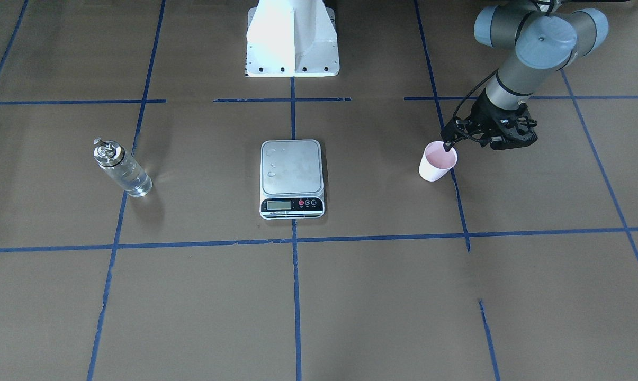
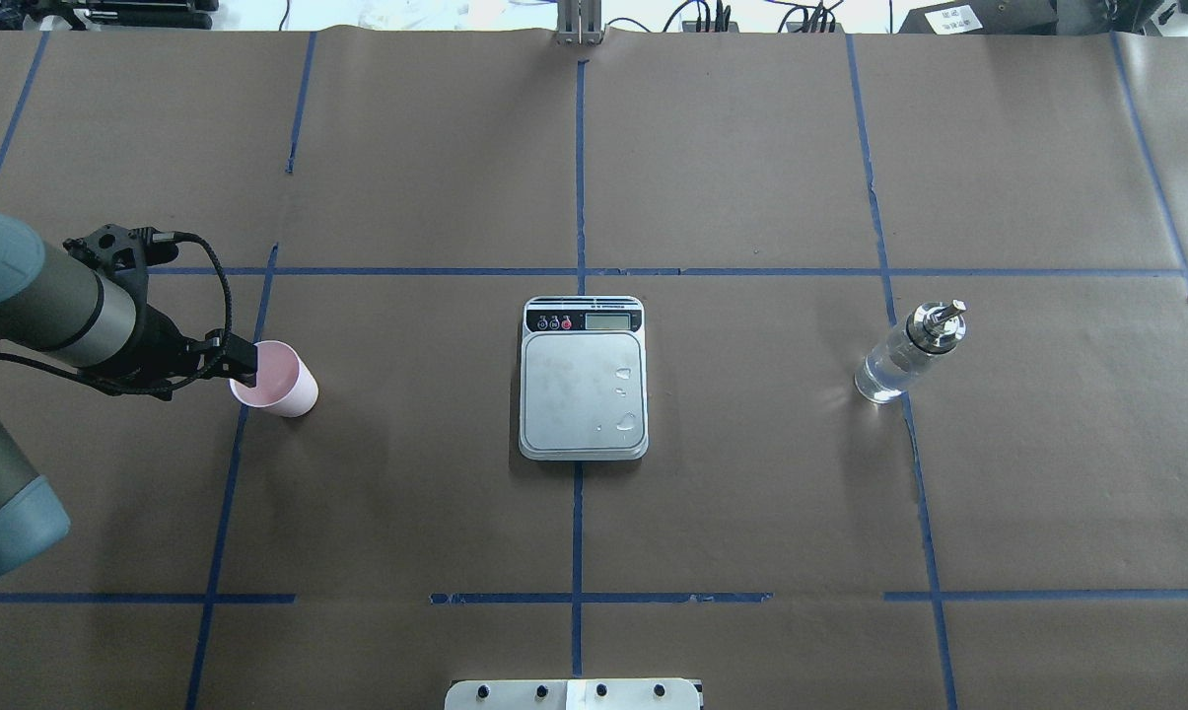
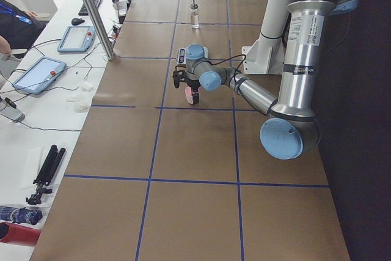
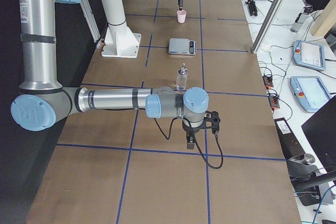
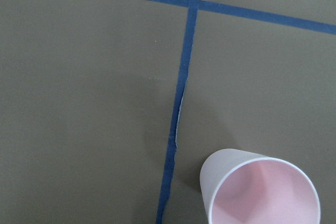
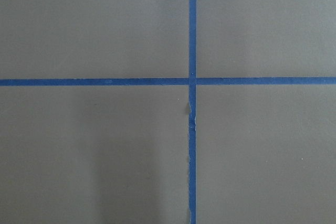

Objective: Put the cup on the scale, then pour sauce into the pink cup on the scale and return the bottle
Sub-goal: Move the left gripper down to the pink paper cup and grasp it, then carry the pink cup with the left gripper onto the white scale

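The pink cup [image 1: 436, 165] stands upright on the brown paper at the robot's left, also in the overhead view [image 2: 280, 383] and the left wrist view [image 5: 262, 192]. My left gripper [image 1: 447, 146] hangs just over the cup's rim [image 2: 245, 363], its fingers wide apart and holding nothing. The scale [image 1: 291, 168] lies at the table's middle [image 2: 582, 394], with nothing but a few drops on its platform. The glass bottle [image 1: 123, 169] with clear sauce stands at the robot's right [image 2: 904, 355]. My right gripper [image 4: 190, 142] points down over bare paper, away from the bottle [image 4: 181, 77]; I cannot tell whether it is open.
The white robot base [image 1: 292, 37] stands behind the scale. Blue tape lines [image 2: 578, 177] divide the brown paper into squares. Tablets [image 4: 308, 56] and cables lie on the side bench beyond the table's edge.
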You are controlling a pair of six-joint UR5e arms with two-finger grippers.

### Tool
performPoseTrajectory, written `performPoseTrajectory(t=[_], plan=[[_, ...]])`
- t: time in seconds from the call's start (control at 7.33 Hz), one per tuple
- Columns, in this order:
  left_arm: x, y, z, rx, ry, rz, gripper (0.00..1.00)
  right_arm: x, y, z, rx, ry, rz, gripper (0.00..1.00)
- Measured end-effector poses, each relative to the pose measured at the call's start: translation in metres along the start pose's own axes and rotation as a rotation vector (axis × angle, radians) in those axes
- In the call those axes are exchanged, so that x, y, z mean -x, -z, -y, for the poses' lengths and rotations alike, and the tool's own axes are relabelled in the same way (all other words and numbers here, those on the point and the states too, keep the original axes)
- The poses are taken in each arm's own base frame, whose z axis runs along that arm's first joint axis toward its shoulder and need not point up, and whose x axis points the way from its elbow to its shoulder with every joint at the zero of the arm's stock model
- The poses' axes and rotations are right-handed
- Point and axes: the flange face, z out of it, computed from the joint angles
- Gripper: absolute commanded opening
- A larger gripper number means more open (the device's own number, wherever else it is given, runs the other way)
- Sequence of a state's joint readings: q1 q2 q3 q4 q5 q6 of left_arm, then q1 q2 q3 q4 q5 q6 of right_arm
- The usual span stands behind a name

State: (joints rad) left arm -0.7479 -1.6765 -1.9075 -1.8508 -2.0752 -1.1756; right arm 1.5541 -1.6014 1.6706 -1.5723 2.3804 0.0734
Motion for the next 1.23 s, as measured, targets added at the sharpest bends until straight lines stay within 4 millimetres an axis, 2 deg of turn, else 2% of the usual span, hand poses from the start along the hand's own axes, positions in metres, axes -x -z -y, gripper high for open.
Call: performPoseTrajectory(t=[0.41,0.55,0.68,0.95,1.09,1.23], plan=[[-0.008,-0.011,-0.001,0.012,-0.011,0.006,0.82,0.000,0.000,0.000,-0.001,0.000,-0.001,1.00],[-0.010,-0.014,-0.003,0.016,-0.015,0.008,0.67,0.000,0.000,0.001,0.000,0.000,-0.001,1.00],[-0.012,-0.015,-0.003,0.017,-0.017,0.007,0.41,0.000,0.000,0.001,0.000,-0.001,-0.001,1.00],[-0.016,-0.016,-0.003,0.017,-0.019,0.004,0.07,-0.001,-0.001,0.001,0.001,-0.001,-0.003,1.00],[-0.016,-0.017,-0.002,0.018,-0.019,0.005,0.00,-0.001,-0.001,0.001,0.001,-0.001,-0.002,1.00],[-0.019,-0.014,-0.002,0.015,-0.022,-0.001,0.00,0.000,0.000,0.001,-0.001,0.001,-0.001,1.00]])
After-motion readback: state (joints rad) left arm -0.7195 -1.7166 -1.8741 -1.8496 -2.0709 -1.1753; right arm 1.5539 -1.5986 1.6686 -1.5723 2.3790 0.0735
